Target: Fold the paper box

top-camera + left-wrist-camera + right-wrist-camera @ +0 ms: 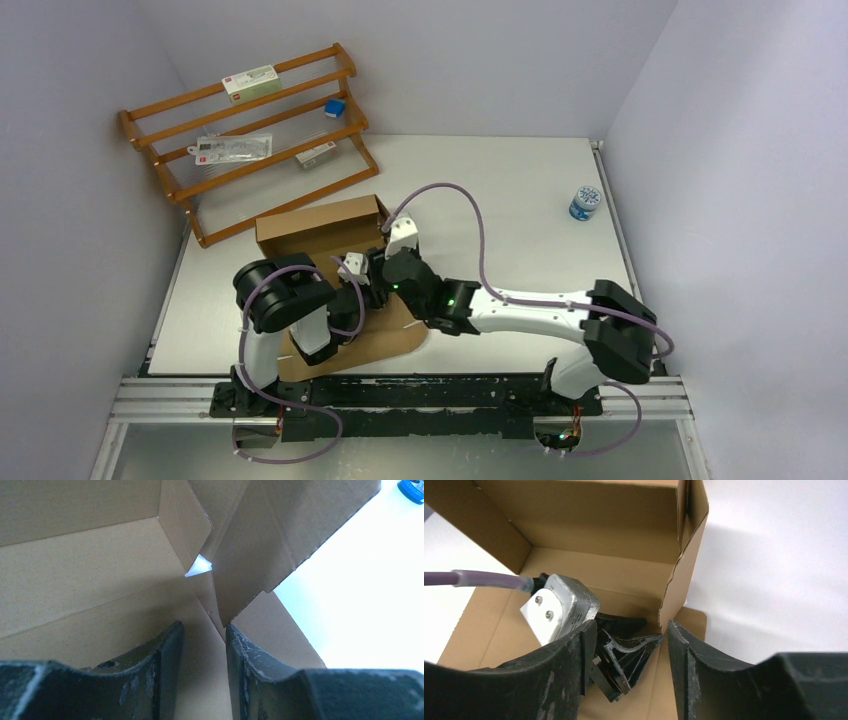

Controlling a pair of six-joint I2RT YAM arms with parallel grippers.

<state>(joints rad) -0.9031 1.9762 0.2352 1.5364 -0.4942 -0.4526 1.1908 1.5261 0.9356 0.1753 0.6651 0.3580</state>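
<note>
The paper box is plain brown cardboard, half raised at the table's middle left: back wall and side walls stand, and a flat panel lies under the arms. My left gripper is inside the box, open, with only the box floor between its fingers; its right fingertip touches the lower corner of the right side wall. My right gripper is open just behind it, its jaws standing either side of the left gripper's fingers and that wall's lower corner. Both grippers meet near the box's right front.
A wooden rack holding small packets and a blue cube leans at the back left, close behind the box. A blue-lidded jar stands at the right, near the wall. Purple cables loop over both arms.
</note>
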